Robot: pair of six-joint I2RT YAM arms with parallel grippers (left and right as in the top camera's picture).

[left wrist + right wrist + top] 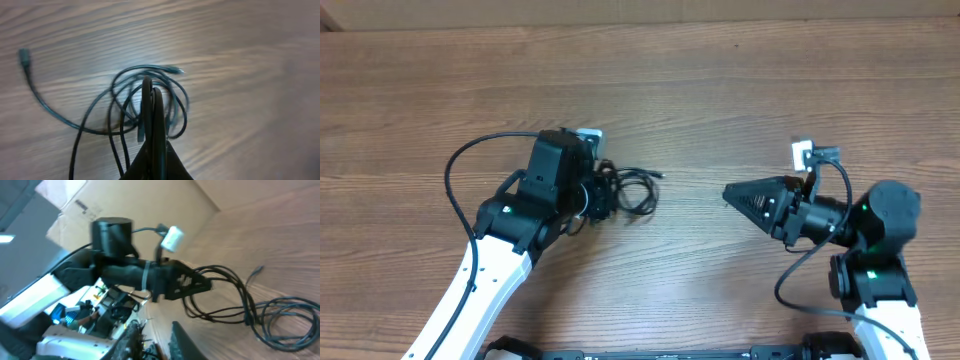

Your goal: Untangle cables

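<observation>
Nearest in the left wrist view, the left end effector (152,86) rises from the bottom centre of the frame. Its fingers are drawn narrow, almost together, and set down into the heart of the cables (630,190). In the right wrist view several strands trail out of it and down to the bench (720,90), so I judge it to be pinched on part of the bundle, not merely resting there.

Around the fingers the thin black cords lie in overlapping loops at the middle of the frame. One tipped plug (175,70) peeps out just above the loops, and a longer tail runs off to a second plug (23,55) in the upper left. In the overhead view the tangle sits left of centre.

Farther off, at the right of the overhead frame, the right end effector (730,193) points toward the tangle but is well apart from it. Its fingers (181,339) show parted at the bottom edge of its own view, holding nothing.

The cords look light, limp and slick (they will slide and follow any pull, not hold a shape), so a tug on the middle would probably tighten the knot. The better hold, I judge, is a free plug end or the cord just behind it. The tail at upper left seems easiest, drawn outward while the other end effector pins the mass.
</observation>
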